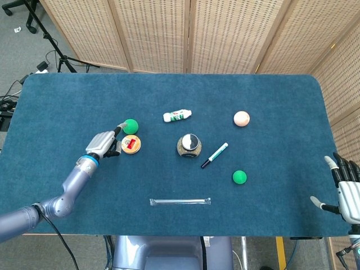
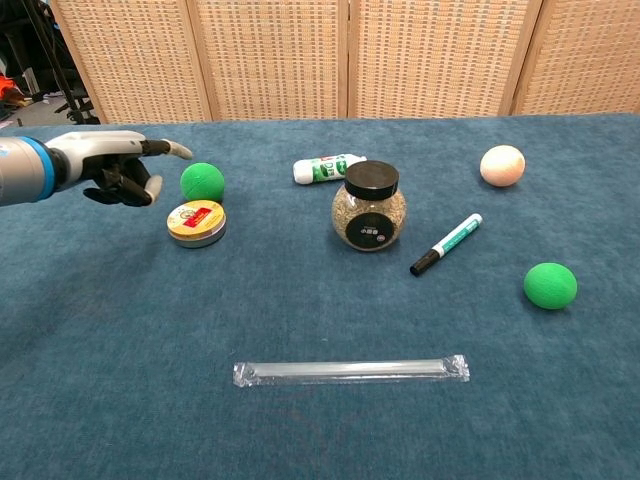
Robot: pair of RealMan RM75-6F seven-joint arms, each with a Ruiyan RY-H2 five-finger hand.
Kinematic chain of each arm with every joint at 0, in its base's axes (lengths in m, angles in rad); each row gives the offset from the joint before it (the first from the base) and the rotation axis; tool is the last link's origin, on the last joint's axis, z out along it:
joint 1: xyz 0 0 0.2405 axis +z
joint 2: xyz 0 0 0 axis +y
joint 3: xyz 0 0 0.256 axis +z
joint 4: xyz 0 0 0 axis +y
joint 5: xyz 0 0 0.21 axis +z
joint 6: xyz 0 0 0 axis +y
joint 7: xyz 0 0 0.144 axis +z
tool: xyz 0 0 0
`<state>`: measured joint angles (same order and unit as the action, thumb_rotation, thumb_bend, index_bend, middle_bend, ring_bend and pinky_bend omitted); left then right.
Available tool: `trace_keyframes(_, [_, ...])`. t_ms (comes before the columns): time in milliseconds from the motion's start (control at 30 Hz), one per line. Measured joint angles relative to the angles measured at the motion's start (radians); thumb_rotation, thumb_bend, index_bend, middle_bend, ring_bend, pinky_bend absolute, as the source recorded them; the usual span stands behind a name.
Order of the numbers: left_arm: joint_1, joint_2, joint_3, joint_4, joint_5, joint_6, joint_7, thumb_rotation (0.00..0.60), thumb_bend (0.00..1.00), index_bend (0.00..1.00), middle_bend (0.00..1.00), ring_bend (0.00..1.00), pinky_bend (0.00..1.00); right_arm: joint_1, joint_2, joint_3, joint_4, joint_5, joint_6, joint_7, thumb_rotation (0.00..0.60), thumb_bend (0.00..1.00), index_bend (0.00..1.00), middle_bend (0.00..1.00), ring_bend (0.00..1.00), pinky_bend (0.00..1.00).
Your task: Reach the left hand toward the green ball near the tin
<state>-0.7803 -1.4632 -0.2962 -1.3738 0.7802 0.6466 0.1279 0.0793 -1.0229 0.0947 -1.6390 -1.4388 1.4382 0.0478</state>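
Desk (image 1: 67, 90): covered in dark blue carpet-like cloth, corners rounded, fills most of the head view.
Screens (image 1: 225, 34): woven wicker panels in pale wood frames, standing side by side along the far edge of the desk; another (image 1: 344, 79) runs down the right side.
Floor (image 1: 17, 56): grey, seen at far left.
Stand (image 1: 53, 42): black tripod legs on the floor, far left.
Cables (image 1: 8, 104): dark, lying on the floor left of the desk.
Light: even, soft shadows.

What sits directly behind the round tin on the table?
A green ball sits just behind the tin, fully visible. The left hand hovers beside the ball, holding nothing. Whether ball and tin touch cannot be told.
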Motion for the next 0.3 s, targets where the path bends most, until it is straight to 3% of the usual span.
trace_keyframes(300, [-0.020, -0.037, 0.012, 0.050, -0.027, -0.004, -0.024, 0.600, 0.86, 0.00, 0.92, 0.97, 1.00, 0.002, 0.004, -0.001, 0.002, 0.000, -0.005, 0.015, 0.600, 0.00, 0.00, 0.00, 0.00, 0.00])
